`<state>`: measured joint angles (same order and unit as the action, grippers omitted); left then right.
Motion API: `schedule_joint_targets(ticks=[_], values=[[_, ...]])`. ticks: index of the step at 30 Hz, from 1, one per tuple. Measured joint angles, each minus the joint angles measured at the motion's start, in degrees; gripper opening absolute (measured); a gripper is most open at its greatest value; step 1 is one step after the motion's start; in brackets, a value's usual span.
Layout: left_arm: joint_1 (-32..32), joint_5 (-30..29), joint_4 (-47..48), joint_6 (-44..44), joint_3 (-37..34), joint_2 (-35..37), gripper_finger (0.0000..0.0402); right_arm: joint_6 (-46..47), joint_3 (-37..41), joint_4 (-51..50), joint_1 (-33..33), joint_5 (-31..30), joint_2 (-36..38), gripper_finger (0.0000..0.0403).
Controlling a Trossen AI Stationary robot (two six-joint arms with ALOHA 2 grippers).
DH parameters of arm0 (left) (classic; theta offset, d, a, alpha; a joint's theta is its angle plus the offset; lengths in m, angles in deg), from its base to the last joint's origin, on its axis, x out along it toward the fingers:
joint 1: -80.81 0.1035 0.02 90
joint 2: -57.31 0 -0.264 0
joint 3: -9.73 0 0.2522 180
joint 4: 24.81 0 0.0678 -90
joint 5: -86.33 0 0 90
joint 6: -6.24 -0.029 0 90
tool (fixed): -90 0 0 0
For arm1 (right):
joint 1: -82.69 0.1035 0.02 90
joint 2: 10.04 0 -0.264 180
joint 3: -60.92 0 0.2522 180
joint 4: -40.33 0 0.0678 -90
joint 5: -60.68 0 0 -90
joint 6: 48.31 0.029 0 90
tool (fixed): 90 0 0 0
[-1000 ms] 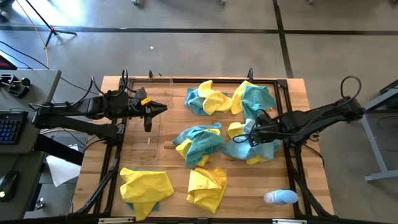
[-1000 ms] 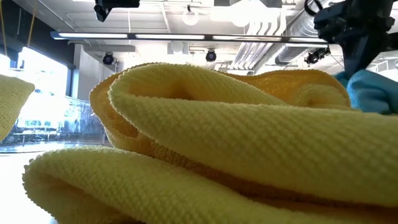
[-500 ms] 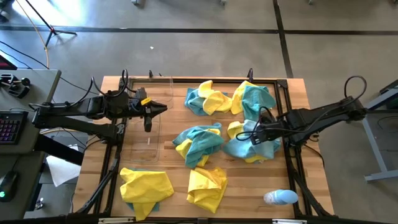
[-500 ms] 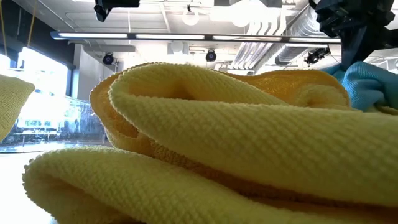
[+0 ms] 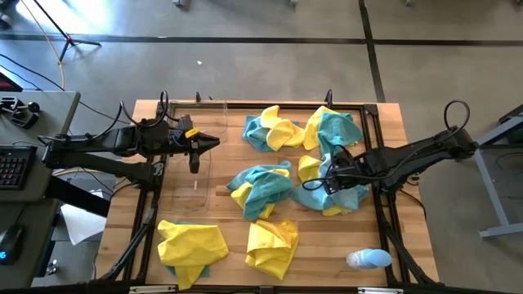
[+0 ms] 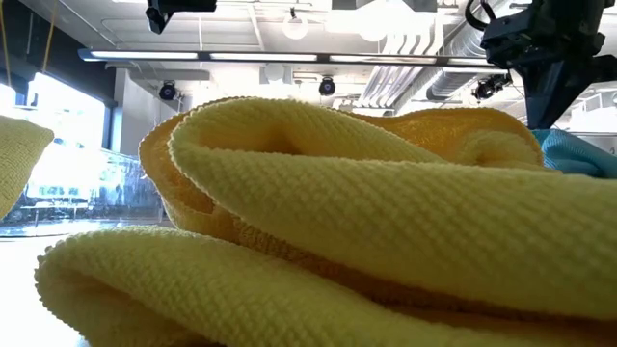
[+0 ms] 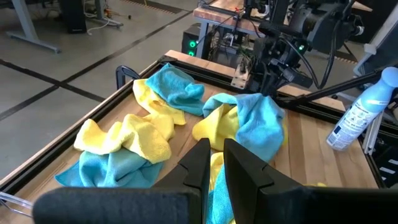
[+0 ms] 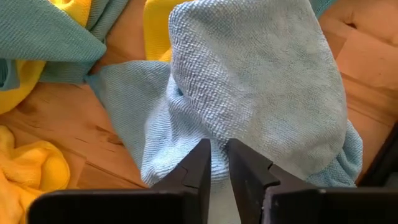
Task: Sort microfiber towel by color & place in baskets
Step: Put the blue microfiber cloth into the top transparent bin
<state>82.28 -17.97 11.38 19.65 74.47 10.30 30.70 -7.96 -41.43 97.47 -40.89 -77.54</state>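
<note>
On the worktop (image 5: 221,229), R side, the right pincer (image 5: 329,181) has dropped back onto a teal towel (image 8: 261,93) vs half a sec ago, fingers nearly closed, pinching its fold. Release comes next, prob. Frame rail (image 5: 377,204) close by; clear basket (image 5: 208,155) well apart, under the left pincer (image 5: 214,141), shut, empty.

On the wooden slatted worktop (image 5: 229,237) a clear plastic rectangular basket (image 5: 198,147) stands at the left, with the left arm's tool (image 5: 214,142) over it. Right of it soft yellow and teal microfiber towels (image 5: 261,189) lie heaped in the middle, with more heaps behind and before them. The right arm's tool (image 5: 327,184) sits in the right-hand heap, pinching a teal towel (image 8: 261,93) (its fingers nearly touching). A pale-blue-and-white rounded bottle (image 5: 368,260) lies at the near right corner.
</note>
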Motion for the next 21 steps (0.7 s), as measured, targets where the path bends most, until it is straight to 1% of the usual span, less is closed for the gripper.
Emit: schedule_joint_targets(ticks=[4, 6, 13, 19, 21], values=[[0.0, 0.0, 0.0, 0.0, 0.0, 0.0, 0.0035, -0.9, 0.0, 0.0, 0.0, 0.0, 0.0, 0.0010], [0.0, 0.0, 0.0, 0.0, 0.0, 0.0, 0.0035, -1.0, 0.0, 0.0, 0.0, 0.0, 0.0, 0.0004], [0.0, 0.0, 0.0, 0.0, 0.0, 0.0, 0.0035, -1.0, 0.0, -0.2, 0.0, 0.0, 0.0, 0.0036], [0.0, 0.0, 0.0, 0.1, 0.0, 0.0, 0.0035, -1.8, 0.0, -0.2, 0.0, -2.8, 0.0, 0.0082], [0.0, 0.0, 0.0, 0.2, 0.0, 0.0, 0.0035, -2.2, 0.0, -0.2, 0.0, -2.9, 0.0, 0.0094]])
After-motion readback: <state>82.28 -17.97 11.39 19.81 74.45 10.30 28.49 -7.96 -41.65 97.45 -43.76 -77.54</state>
